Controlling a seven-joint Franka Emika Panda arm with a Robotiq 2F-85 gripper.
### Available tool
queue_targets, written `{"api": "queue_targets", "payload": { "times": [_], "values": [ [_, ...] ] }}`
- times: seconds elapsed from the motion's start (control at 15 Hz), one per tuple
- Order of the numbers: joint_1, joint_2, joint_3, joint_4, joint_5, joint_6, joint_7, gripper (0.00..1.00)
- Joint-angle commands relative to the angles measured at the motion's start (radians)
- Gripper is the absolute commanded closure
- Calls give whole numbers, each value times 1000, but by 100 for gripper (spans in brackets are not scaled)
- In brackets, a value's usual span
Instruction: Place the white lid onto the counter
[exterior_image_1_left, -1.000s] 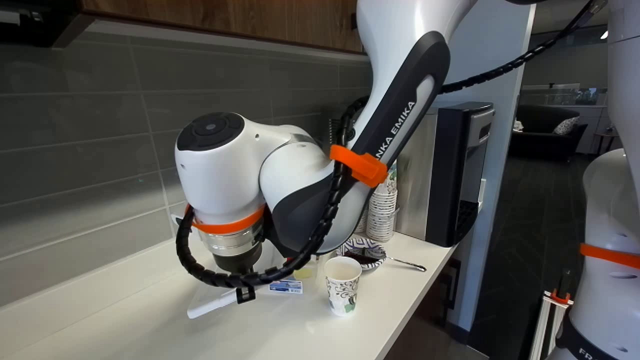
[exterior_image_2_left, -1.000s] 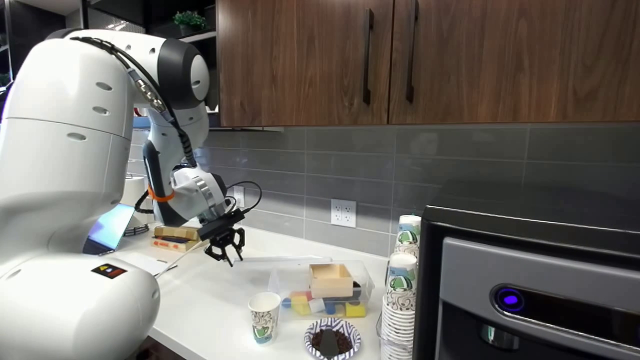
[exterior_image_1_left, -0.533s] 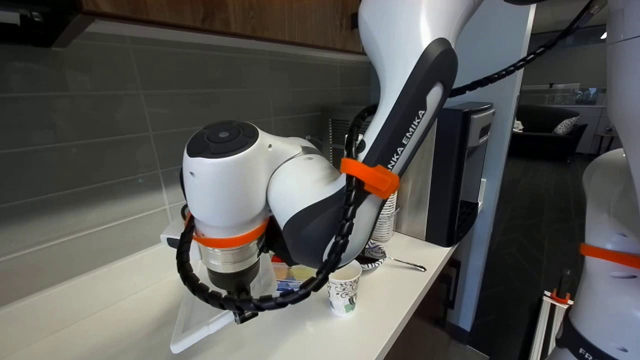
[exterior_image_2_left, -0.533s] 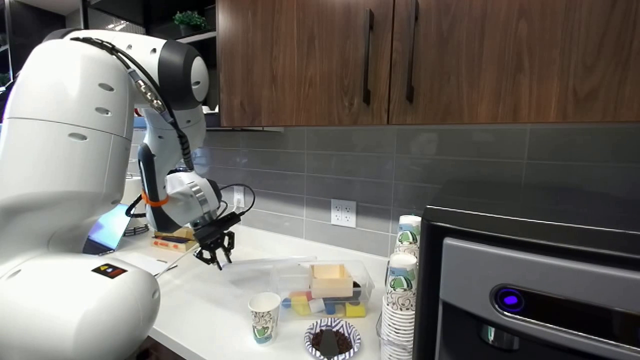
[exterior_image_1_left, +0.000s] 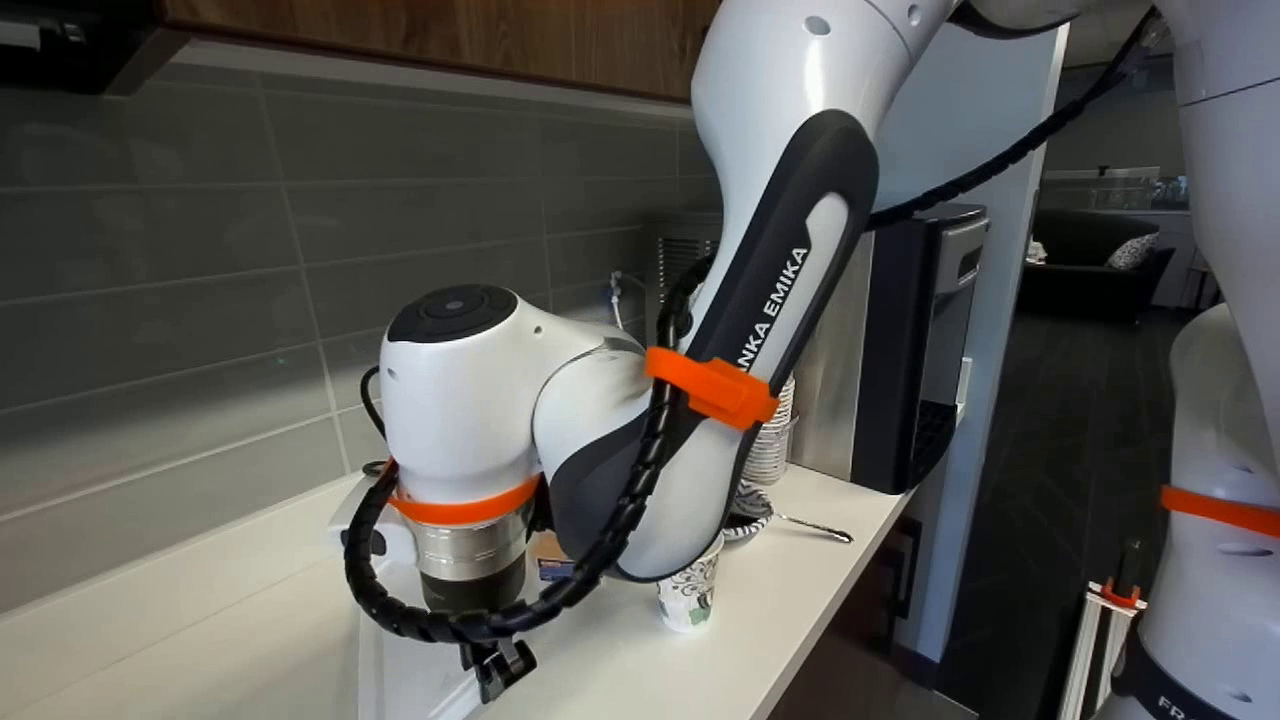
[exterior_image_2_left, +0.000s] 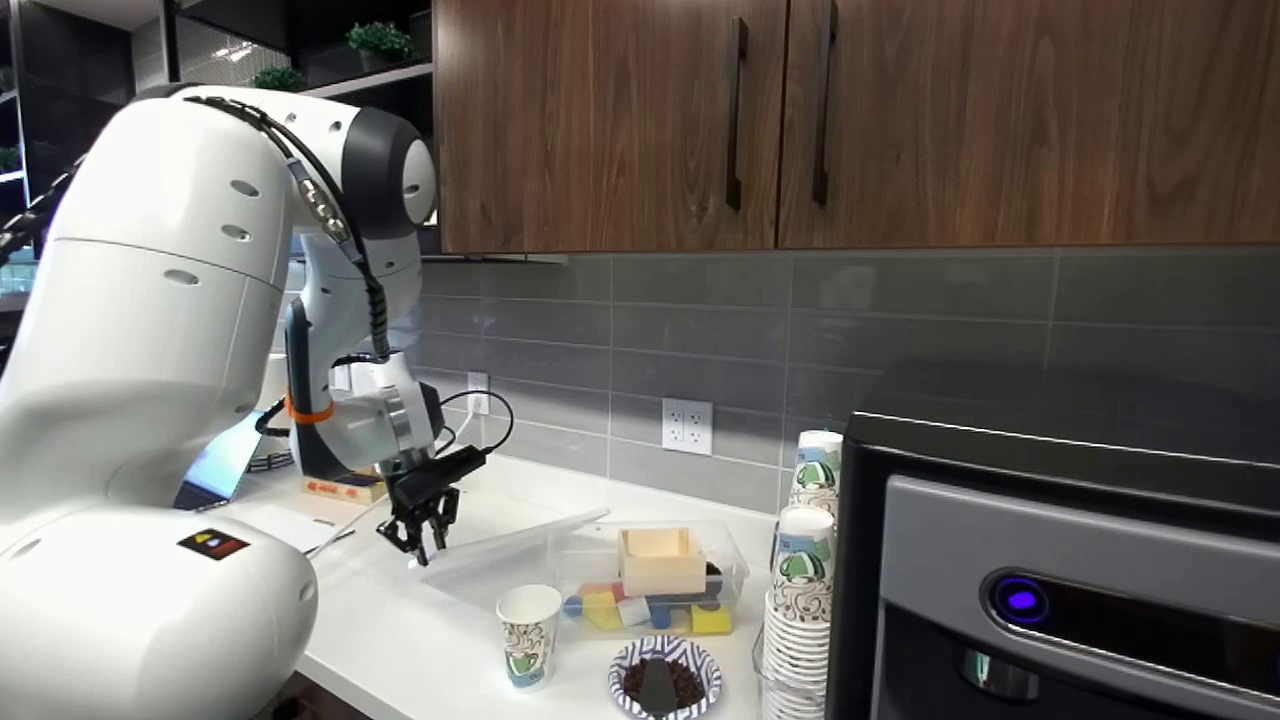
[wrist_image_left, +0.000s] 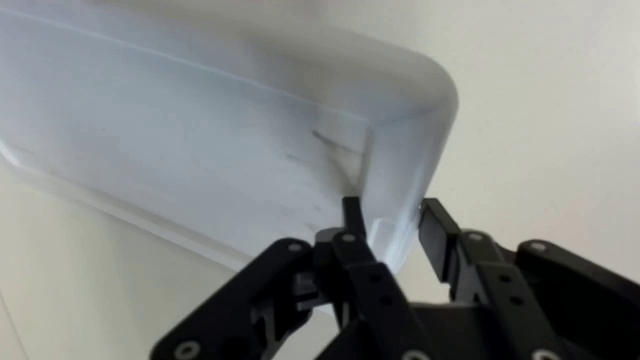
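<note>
In an exterior view, paper cup (exterior_image_2_left: 528, 632) near, w/ bowl (exterior_image_2_left: 706, 664) of brown bits (exterior_image_2_left: 688, 687) to its R; clear container (exterior_image_2_left: 727, 548) w/ wooden box (exterior_image_2_left: 662, 577) & coloured blocks (exterior_image_2_left: 711, 621) beyond; cup stack (exterior_image_2_left: 797, 645) & blk/grey machine (exterior_image_2_left: 1080, 510) R; laptop (exterior_image_2_left: 226, 455) far L.

"ANKA EMIKA", "FR" on arm (exterior_image_1_left: 780, 237)

You have one white lid (wrist_image_left: 200, 142), one hand (wrist_image_left: 391, 217) and one table (exterior_image_2_left: 420, 635). You also count one clear container (exterior_image_2_left: 735, 565), one wooden box (exterior_image_2_left: 662, 578), one lone paper cup (exterior_image_2_left: 528, 640), two cup stacks (exterior_image_2_left: 800, 640), one patterned bowl (exterior_image_2_left: 690, 650), one utensil (exterior_image_1_left: 818, 529), one laptop (exterior_image_2_left: 225, 455), one black-and-grey machine (exterior_image_2_left: 1080, 460), two wall outlets (exterior_image_2_left: 687, 425) and two cabinet handles (exterior_image_2_left: 733, 115). The colored blocks (exterior_image_2_left: 710, 621) overlap too much for you to count.
</note>
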Motion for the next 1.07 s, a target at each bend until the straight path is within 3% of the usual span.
{"api": "queue_targets", "payload": {
  "times": [0.0,0.27,0.6,0.67,0.8,1.0],
  "values": [
    [-52,48,48,18,157,-4,-181,92],
    [-83,79,74,53,272,-31,-293,92],
    [-84,85,94,110,336,-60,-381,92],
    [-81,81,97,119,343,-68,-391,42],
    [-75,72,94,128,344,-77,-400,35],
    [-58,43,66,133,325,-97,-347,11]
  ]
}}
